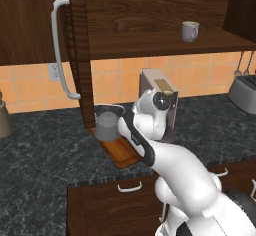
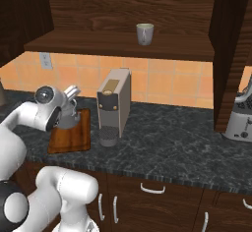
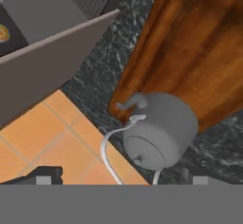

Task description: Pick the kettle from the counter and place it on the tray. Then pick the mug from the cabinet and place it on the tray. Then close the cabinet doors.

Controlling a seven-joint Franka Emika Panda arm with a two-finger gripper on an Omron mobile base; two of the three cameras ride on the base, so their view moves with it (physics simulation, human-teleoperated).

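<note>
The grey kettle [image 1: 106, 125] [image 3: 161, 128] stands on the far end of the reddish-brown tray [image 1: 123, 156] [image 2: 71, 136] [image 3: 199, 52], close to the tiled wall. My gripper [image 2: 73, 93] [image 3: 121, 176] hovers just above it, open, its fingertips [image 3: 46, 176] on either side of the thin wire handle without touching it. The off-white mug [image 1: 190, 31] [image 2: 144, 33] rests on the shelf of the open cabinet [image 1: 165, 42]. Both cabinet doors [image 1: 79, 55] [image 2: 230, 54] are swung open, the left one showing its curved grey bar handle [image 1: 59, 50].
A beige coffee machine [image 1: 161, 87] [image 2: 114, 103] sits right beside the tray on the dark marbled counter [image 1: 45, 150]. A toaster [image 1: 244, 94] [image 2: 239, 120] is at the right, a dark pot [image 1: 4, 121] at the left edge. The open left door hangs to the left of the tray.
</note>
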